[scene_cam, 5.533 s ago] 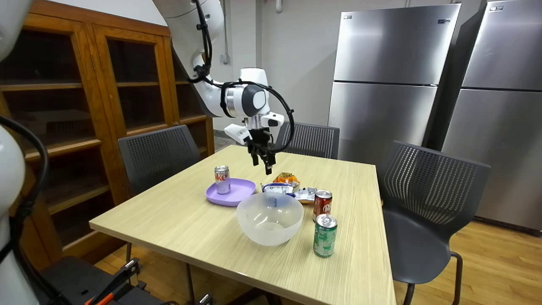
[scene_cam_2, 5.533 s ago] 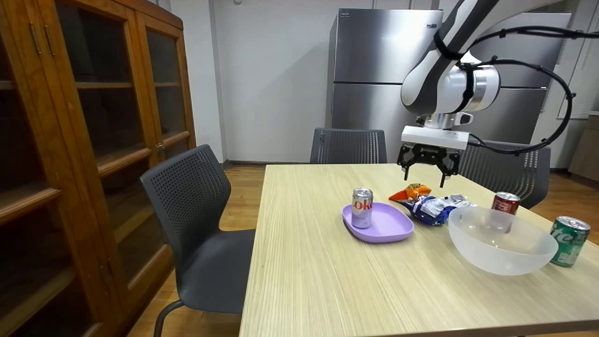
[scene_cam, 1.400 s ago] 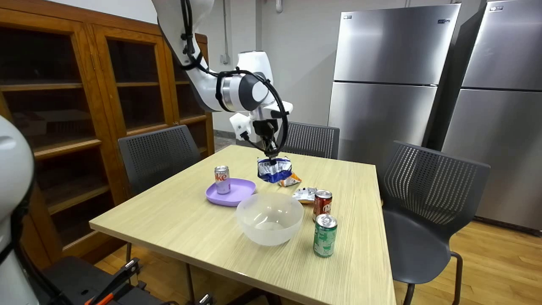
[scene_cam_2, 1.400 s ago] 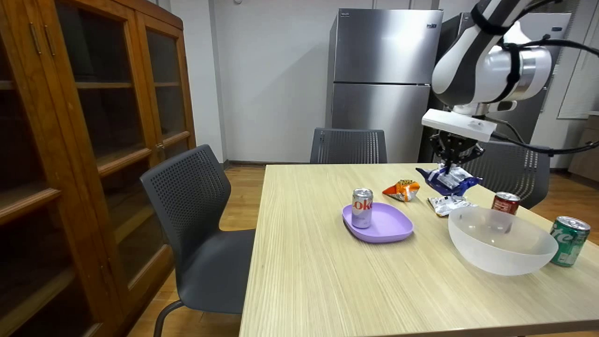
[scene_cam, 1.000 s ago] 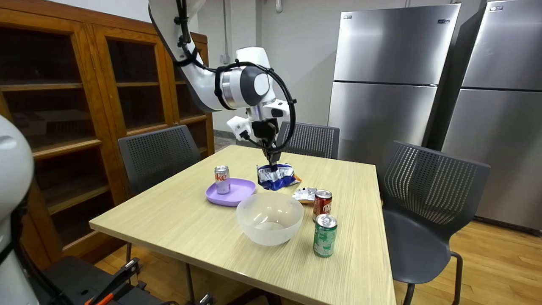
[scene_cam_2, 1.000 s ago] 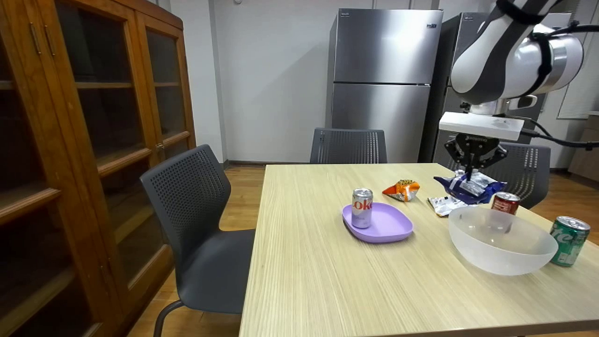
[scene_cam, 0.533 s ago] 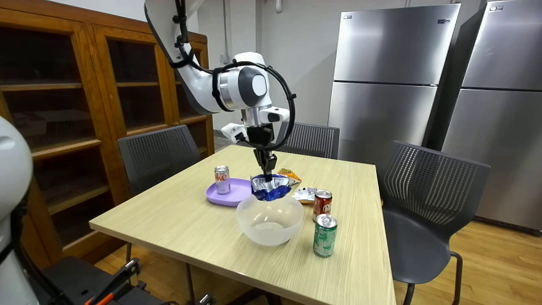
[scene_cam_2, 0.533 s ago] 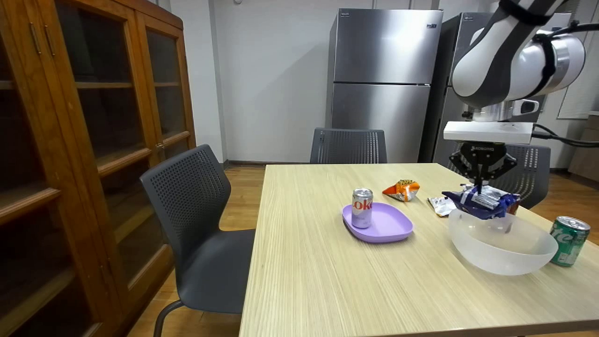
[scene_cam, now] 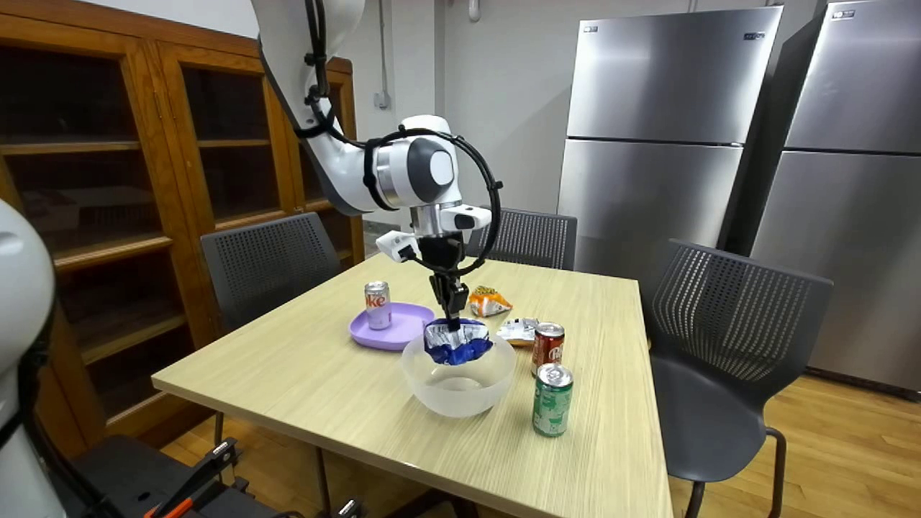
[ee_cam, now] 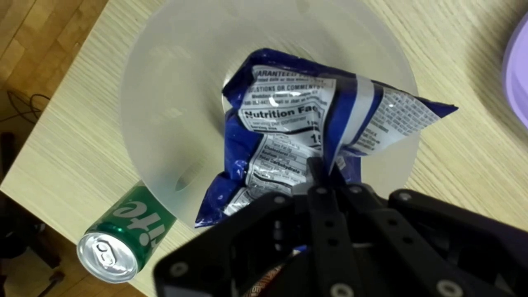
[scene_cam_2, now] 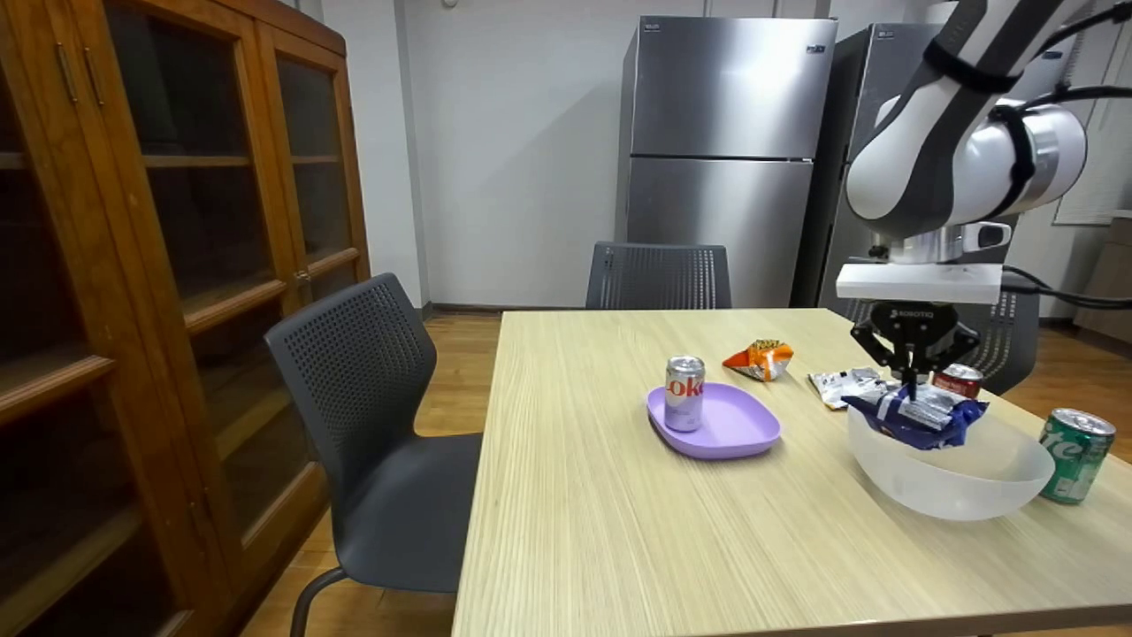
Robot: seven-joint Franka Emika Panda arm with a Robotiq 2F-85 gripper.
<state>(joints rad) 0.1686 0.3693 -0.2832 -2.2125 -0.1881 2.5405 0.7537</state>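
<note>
My gripper is shut on a crumpled blue and white snack bag, pinching a fold of it between the fingertips. Below is a frosted, translucent bowl. In both exterior views the bag hangs at about rim height over the bowl, the gripper pointing straight down above it. One corner of the bag sticks out past the rim in the wrist view. Whether the bag touches the bowl, I cannot tell.
A green can and a dark red can stand close beside the bowl. A silver packet and an orange bag lie behind it. A purple plate carries a Coke can. Chairs surround the table.
Several seconds ago the open gripper was above the bags on the table. It has since shut on the blue bag, lifted it, carried it over the bowl, and come down lower there.
</note>
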